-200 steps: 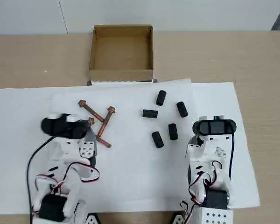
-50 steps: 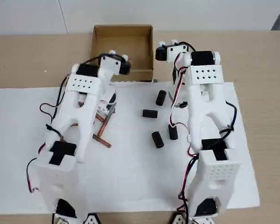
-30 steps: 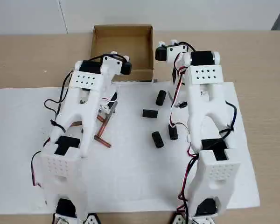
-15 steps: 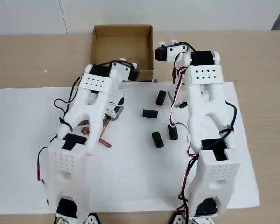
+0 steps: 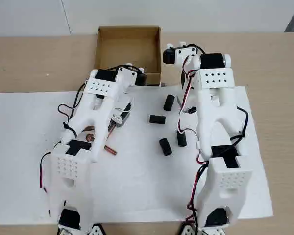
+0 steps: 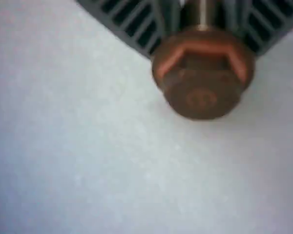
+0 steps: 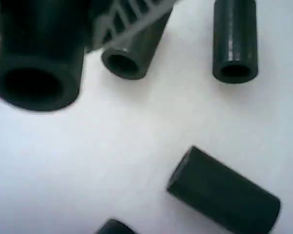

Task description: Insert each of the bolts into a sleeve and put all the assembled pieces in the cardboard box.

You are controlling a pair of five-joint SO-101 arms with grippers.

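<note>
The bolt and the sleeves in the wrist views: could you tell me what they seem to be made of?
The bolt looks like metal with a coppery, dull finish, going by its reddish-brown hex head. The sleeves look like black plastic or rubber, smooth and semi-matte, with soft highlights along their sides.

The bolt [image 6: 201, 78] is dull coppery metal, each sleeve [image 7: 223, 195] smooth matt black plastic, the box [image 5: 129, 49] brown cardboard, the sheet [image 5: 137, 186] matt white paper.

We find the cardboard box [image 5: 129, 51] near the worktop's [image 5: 29, 58] far edge, with the paper sheet [image 5: 137, 186] just in front of it. On the sheet, four sleeves [image 5: 157, 119] lie before the box to its right, bolts [image 5: 110, 149] before it to its left.
</note>
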